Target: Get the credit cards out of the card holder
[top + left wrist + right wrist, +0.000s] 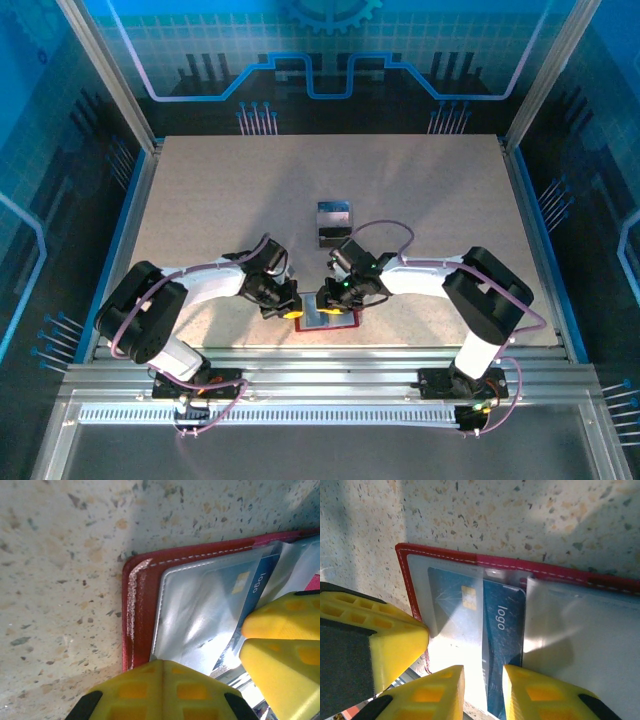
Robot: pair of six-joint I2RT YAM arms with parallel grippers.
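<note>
1. In the top view, the holder [340, 322] lies open on the table [220, 200] at the lower centre of the frame. My two grippers meet over it.
2. Already done: a small dark box with a card in it stands on the table at the centre of the frame, above the holder and well apart from it. I judge this card is out.
3. Still to do: in the right wrist view a blue card [502, 630], with a chip and the word "logo", sits in the holder. Its left half is under a clear pocket [452, 605] and its right half is bare.
4. My left gripper [287, 308] is clenched shut. It shows at the lower left of the right wrist frame, tip down on the holder's left edge. I judge it is pinning the holder to the table.
5. My right gripper [482, 690] is at the bottom of its own frame. Its fingers are parted a little and stand either side of the blue card's bare strip. I cannot tell whether they hold the card.
6. The pocket on the right of that frame looks pale, and I see no card in it. I judge the task nearly finished, with the blue card left to slide out and set on the table.
</note>
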